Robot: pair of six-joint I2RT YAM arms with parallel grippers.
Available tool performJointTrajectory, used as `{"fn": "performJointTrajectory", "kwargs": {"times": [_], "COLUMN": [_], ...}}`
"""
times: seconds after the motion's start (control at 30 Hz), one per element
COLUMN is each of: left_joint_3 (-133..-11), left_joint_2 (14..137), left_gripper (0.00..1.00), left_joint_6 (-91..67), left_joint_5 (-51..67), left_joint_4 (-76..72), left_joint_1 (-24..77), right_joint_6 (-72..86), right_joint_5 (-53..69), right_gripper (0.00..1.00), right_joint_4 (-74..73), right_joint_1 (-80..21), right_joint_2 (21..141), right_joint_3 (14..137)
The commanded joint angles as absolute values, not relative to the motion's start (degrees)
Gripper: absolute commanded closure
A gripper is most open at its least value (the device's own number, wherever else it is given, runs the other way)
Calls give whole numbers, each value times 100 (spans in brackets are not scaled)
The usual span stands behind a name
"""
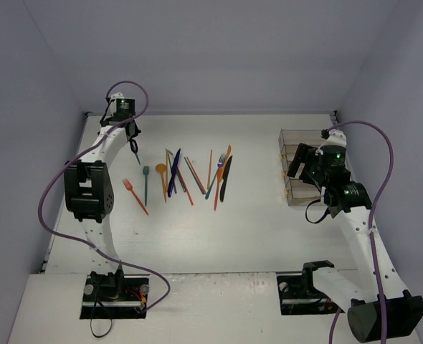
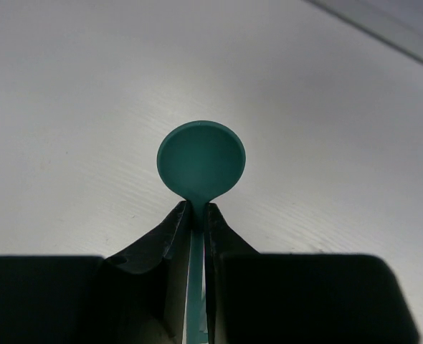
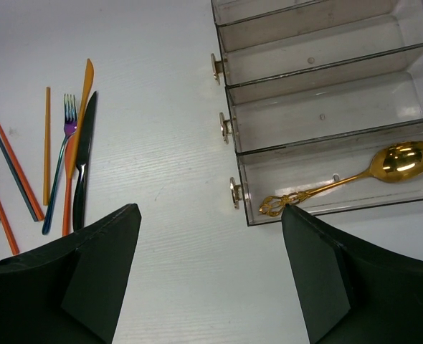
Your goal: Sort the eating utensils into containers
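Between the left tool's (image 2: 196, 208) fingers: teal spoon (image 2: 201, 159), pinched at the neck just under the round bowl. Bowl sticks out past the fingertips, handle runs back between them. Bare tabletop (image 2: 89, 107) beyond it. From above, this tool (image 1: 134, 145) sits at the far left, apart from the loose pile.

Right tool (image 3: 208, 215): fingers spread wide, nothing between them.

Ahead and to its right: bins (image 3: 340, 107), four compartments in wrist view. Gold spoon (image 3: 394, 161) lies in the compartment nearest the tool, bowl to the right, ornate handle end near the left wall. The other three show no utensils.

Ahead and to its left, on the tabletop: orange knife (image 3: 87, 79), black knife (image 3: 84, 150), purple-headed fork (image 3: 69, 115), orange chopstick (image 3: 46, 143), all roughly parallel. More chopsticks lie farther left.

Top view: an orange fork (image 1: 135, 196) lies apart at the pile's left edge.
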State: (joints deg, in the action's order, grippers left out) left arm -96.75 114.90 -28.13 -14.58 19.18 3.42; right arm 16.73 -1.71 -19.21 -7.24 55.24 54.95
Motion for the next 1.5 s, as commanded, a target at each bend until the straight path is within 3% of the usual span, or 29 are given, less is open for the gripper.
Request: {"fn": "performJointTrajectory", "kwargs": {"times": [0.0,0.2,0.47,0.8,1.0,1.47], "left_joint_3": [-9529,-9391,-9327,-9456,-9297,-8643], "left_joint_2": [10886,10330,9390,9058,8882,8379], "left_gripper": [100,100,100,100,100,100], "left_joint_6": [-3359,-3868,-3914,-4232,-4362,-4649], "left_joint_5": [-1099,-352,0,206,156,234], "left_joint_4": [1252,1109,1447,1890,1855,1162], "left_joint_1": [345,608,1794,3451,3862,4163], "right_joint_6": [1553,1507,1945,2116,2208,2482], "right_joint_5": [19,1051,1825,945,428,293], "right_gripper": [23,22,22,26,31,44], "right_joint_4": [-1740,-1558,-778,-138,249,788], "right_joint_1": [-811,-894,-1319,-3060,-3687,-3899], "right_joint_2": [5566,5641,5744,6415,6683,6920], "right_joint_3": [5829,6004,6102,6554,6591,6384]}}
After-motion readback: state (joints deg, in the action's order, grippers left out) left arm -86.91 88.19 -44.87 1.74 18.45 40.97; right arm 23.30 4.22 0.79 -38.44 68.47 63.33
